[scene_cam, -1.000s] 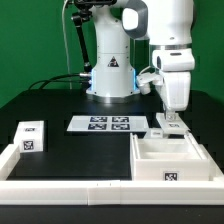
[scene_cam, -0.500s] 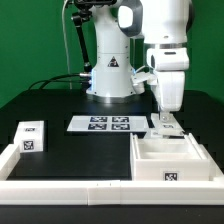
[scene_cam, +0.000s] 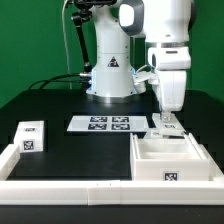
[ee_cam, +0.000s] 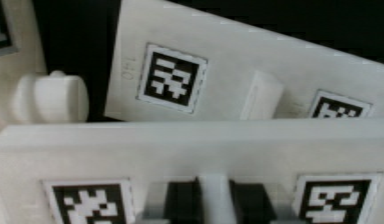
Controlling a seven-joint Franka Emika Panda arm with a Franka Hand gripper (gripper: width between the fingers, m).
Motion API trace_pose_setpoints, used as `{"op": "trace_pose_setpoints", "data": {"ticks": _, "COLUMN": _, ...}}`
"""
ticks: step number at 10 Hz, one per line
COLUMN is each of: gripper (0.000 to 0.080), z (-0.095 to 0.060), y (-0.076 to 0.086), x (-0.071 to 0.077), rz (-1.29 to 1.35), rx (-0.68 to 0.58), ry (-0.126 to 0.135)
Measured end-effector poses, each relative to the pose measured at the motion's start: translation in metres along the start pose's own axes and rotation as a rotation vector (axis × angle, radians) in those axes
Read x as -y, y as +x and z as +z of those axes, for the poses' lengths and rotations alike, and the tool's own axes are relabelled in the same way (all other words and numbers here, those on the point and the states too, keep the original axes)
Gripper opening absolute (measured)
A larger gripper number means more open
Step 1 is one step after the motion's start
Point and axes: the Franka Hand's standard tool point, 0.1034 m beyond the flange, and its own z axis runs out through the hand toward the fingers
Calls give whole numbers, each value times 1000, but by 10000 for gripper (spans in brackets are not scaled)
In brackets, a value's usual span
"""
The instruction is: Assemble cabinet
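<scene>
The cabinet (scene_cam: 178, 158) is a large white open box with inner walls and a tag on its front, at the exterior view's right. My gripper (scene_cam: 166, 124) hangs just behind its far rim. The jaws are shut on a thin ridge of a small white tagged block (scene_cam: 165, 129), which shows close up in the wrist view (ee_cam: 82, 165) with a tag on each side of the fingers (ee_cam: 178, 200). Whether this block touches the cabinet rim I cannot tell. A second small tagged white block (scene_cam: 30, 137) lies at the exterior view's left, apart from the gripper.
The marker board (scene_cam: 100, 124) lies flat in mid-table, and another tagged white piece, with a ridge, shows beyond the held block in the wrist view (ee_cam: 189, 70). A low white border wall (scene_cam: 70, 188) runs along the front and left. The robot base (scene_cam: 110, 75) stands behind. A round white knob (ee_cam: 54, 96) shows beside the other ridged piece.
My gripper with the held block has shifted slightly toward the exterior view's left. The cabinet and the left block have not moved.
</scene>
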Motion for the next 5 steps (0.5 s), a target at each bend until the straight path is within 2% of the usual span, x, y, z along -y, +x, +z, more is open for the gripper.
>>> {"op": "trace_pose_setpoints", "data": {"ticks": 3, "gripper": 70, "z": 0, "y": 1, "x": -7, "rz": -4, "rx": -4, "ry": -7}}
{"op": "trace_pose_setpoints", "data": {"ticks": 5, "gripper": 70, "z": 3, "y": -1, "x": -5, "rz": -8, "rx": -5, "ry": -2}}
